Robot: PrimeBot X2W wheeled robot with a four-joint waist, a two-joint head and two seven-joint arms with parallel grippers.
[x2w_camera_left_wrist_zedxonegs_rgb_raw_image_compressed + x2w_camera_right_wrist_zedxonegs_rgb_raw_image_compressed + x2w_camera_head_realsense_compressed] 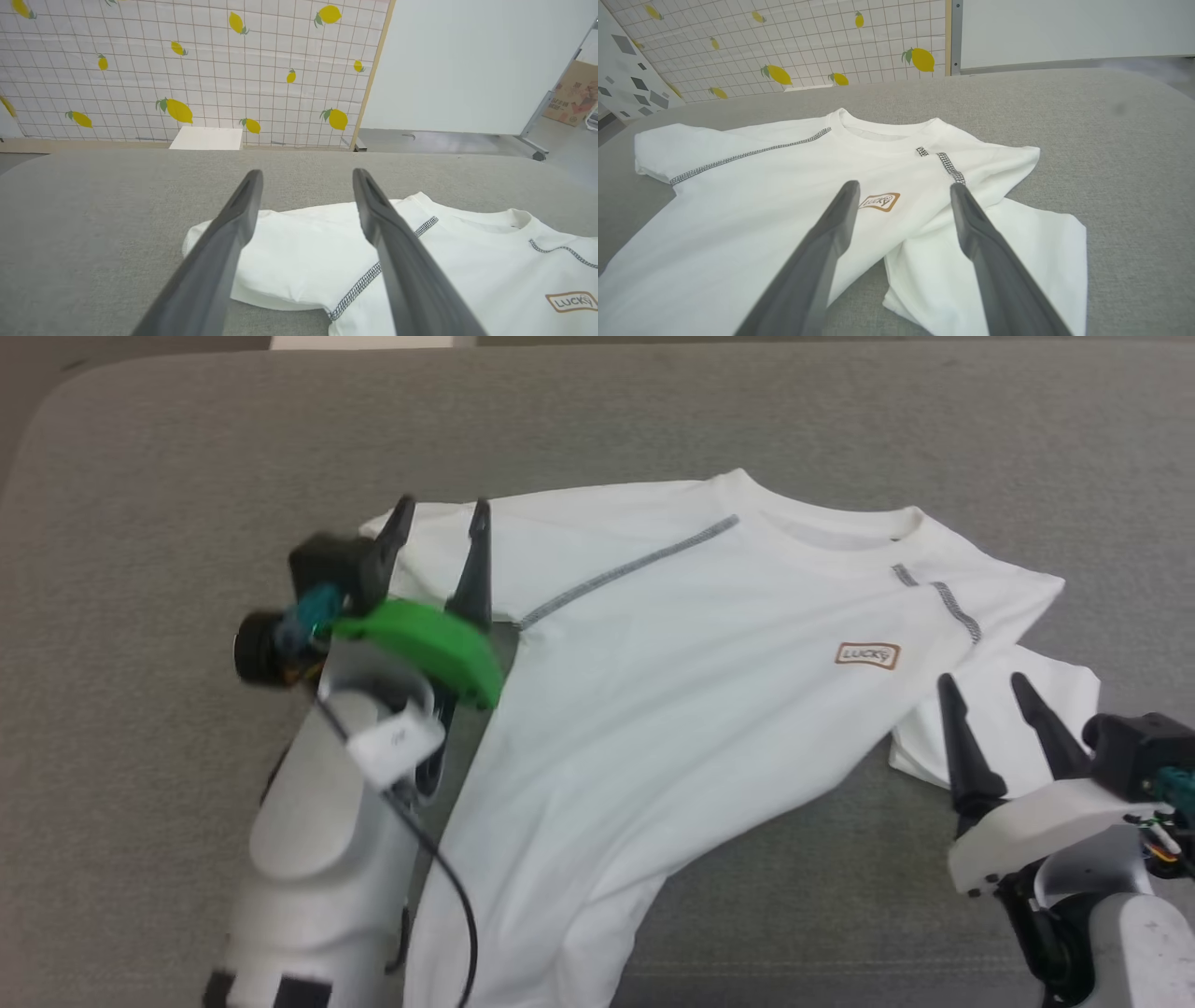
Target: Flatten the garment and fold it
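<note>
Head view: the garment (672,709), thin white fabric with grey zigzag seams, lies creased on the grey, felt-like worktop (187,476). My left pincer (443,504) stands wide over one sleeve (434,549); my right pincer (982,679), also wide, over the other, folded sleeve (1069,681).

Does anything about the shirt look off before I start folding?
Yes. The T-shirt lies diagonally, and its sleeve on the robot's right is doubled underneath, poking out lower down instead of spreading flat sideways.

Test lab: lemon-print partition (196,70), grey padded table (653,411).
</note>
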